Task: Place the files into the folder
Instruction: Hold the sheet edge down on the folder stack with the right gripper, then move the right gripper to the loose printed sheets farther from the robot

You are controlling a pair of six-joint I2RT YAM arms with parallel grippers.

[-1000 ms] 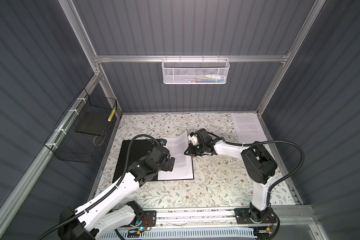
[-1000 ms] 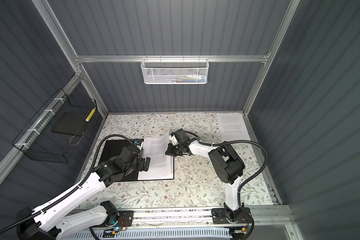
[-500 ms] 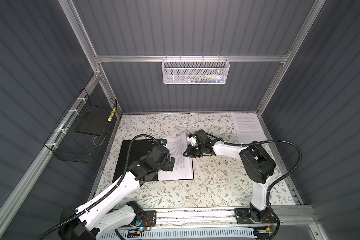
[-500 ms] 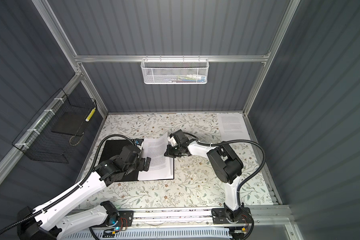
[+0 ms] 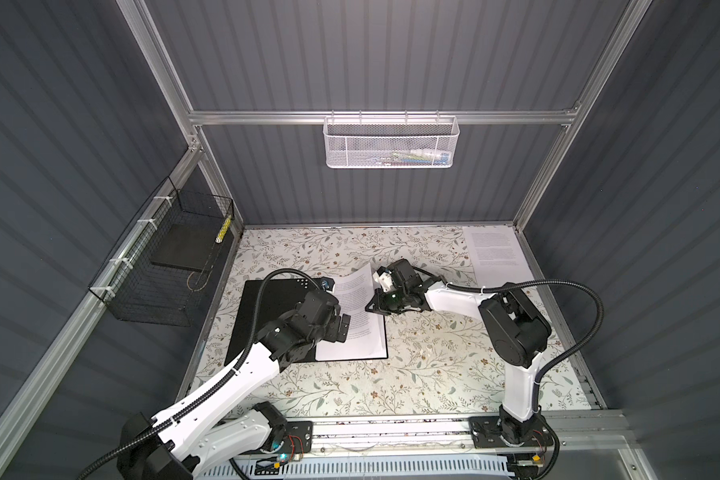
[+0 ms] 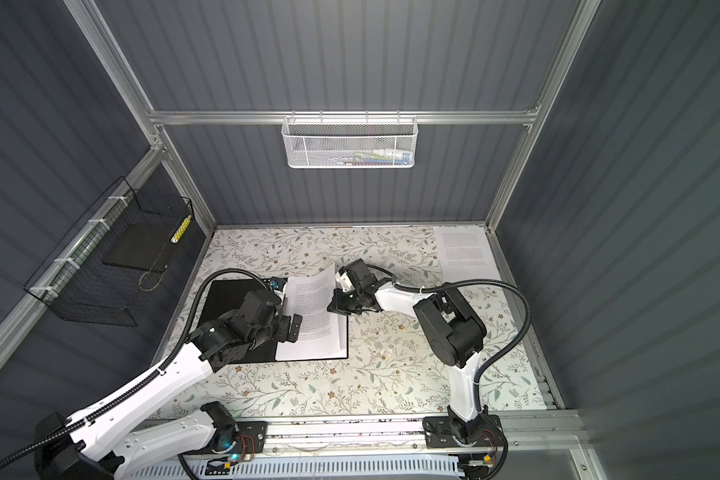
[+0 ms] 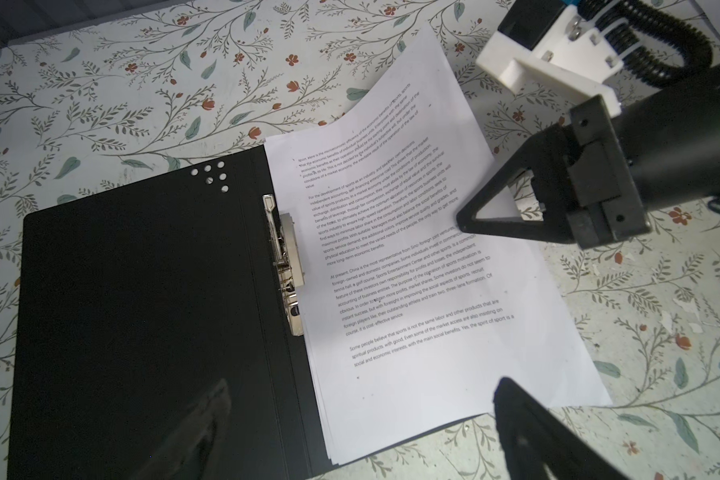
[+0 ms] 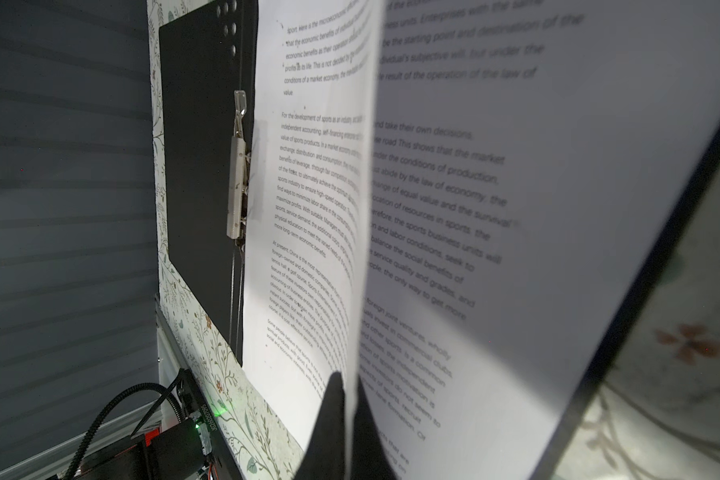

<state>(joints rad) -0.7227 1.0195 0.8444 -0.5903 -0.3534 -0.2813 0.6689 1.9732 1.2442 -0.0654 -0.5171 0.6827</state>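
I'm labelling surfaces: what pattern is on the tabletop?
The tabletop has a floral print, green sprigs and small red flowers; clearest in the left wrist view.

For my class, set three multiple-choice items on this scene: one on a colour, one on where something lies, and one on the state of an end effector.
1. What colour is the inside of the open folder?
A. White
B. Red
C. Black

2. Where does the stray paper lie?
A. At the far right corner of the table
B. On the folder
C. At the table's near left corner

3. How is the right end effector?
A. Open above the table
B. Shut on the edge of the top sheet
C. Shut on the folder's cover

Key:
1 C: the left wrist view shows both covers black.
2 A: both top views show it at that corner, apart from the folder.
3 B: the right wrist view shows its fingertips pinching the raised edge.
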